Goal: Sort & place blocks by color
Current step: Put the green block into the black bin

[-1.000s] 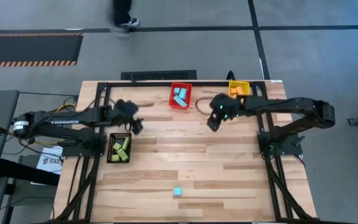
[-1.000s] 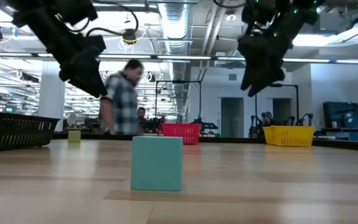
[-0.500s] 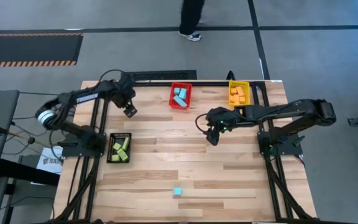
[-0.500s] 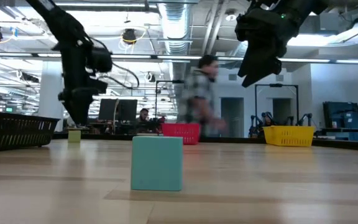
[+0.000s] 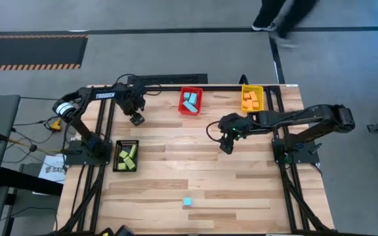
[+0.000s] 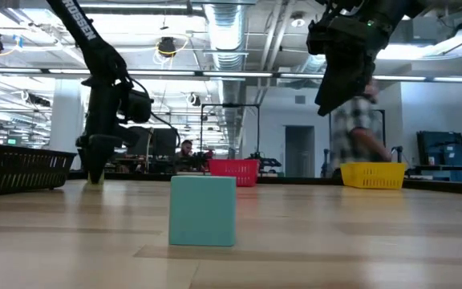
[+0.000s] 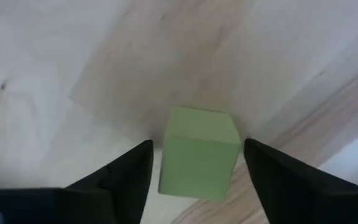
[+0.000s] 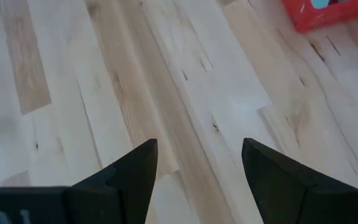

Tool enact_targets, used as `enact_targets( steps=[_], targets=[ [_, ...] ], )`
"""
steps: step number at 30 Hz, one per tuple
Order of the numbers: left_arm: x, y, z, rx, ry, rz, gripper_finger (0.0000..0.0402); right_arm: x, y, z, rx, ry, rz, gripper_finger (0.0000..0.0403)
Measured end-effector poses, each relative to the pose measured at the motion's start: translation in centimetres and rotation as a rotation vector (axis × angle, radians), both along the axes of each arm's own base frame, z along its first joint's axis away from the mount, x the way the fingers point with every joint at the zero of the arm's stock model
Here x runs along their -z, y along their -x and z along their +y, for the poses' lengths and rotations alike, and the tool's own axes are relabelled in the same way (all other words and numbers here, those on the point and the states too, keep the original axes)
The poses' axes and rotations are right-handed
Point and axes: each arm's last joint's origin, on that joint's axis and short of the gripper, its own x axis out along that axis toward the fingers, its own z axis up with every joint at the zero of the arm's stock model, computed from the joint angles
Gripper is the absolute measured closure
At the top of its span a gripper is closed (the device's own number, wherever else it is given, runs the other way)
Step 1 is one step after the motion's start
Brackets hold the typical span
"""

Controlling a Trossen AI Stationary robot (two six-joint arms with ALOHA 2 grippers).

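Note:
A lime green cube (image 7: 199,155) rests flat on the table near its far left corner. My left gripper (image 5: 136,118) points straight down over it, open. One finger (image 7: 135,168) stands on each side of the cube, close to it, and I see no touch. In the high view the gripper hides the cube. A light blue cube (image 5: 187,202) sits alone near the table's near edge. My right gripper (image 5: 225,145) hangs open above the middle of the table, right of centre, with nothing between its fingers.
A black bin (image 5: 126,156) with green blocks stands at the left edge. A red bin (image 5: 190,101) with light blue blocks and a yellow bin (image 5: 251,98) with orange blocks stand at the far edge. A person (image 6: 359,136) walks behind the table.
My left gripper has swung from beside the black bin toward the table's far edge. It has tipped to point straight down and sunk until its fingers stand around the green cube. My right gripper has drifted a little toward the near edge. The person has walked to the right.

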Motion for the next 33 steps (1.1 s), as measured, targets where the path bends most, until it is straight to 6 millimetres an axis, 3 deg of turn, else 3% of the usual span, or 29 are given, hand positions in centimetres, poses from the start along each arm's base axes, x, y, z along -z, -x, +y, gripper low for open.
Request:
enact_targets(
  steps=[3, 8, 14, 18, 25, 29, 33],
  targets=[
    [0.0, 0.0, -0.1, 0.023, 0.017, -0.006, 0.0195, 0.0, 0.0, -0.3, 0.01, 0.001, 0.001, 0.0148],
    [-0.2, 0.0, -0.2, 0.05, 0.028, -0.002, 0.0304, 0.1, 0.2, -0.6, 0.023, 0.002, 0.015, 0.0148],
    [-3.3, -1.7, -2.1, 0.177, 0.049, -0.215, 0.03, 0.1, 0.2, -0.8, 0.056, 0.049, 0.024, 0.0148],
    [-6.7, -3.2, -5.2, 0.317, -0.01, -0.395, 0.03, 0.0, 0.0, -0.8, 0.068, 0.064, -0.002, 0.0148],
    [-12.2, -5.8, -12.2, 0.681, -0.08, -0.805, 0.03, -1.3, -1.4, -0.9, 0.114, 0.031, -0.209, 0.0148],
    [-13.8, -6.5, -16.2, 0.866, -0.066, -0.938, 0.03, -2.3, -2.1, -1.0, 0.134, 0.009, -0.336, 0.0148],
    [-13.9, -6.5, -20.1, 0.952, 0.029, -0.932, 0.03, -3.0, -2.5, -1.0, 0.158, -0.019, -0.433, 0.0148]
  ],
)
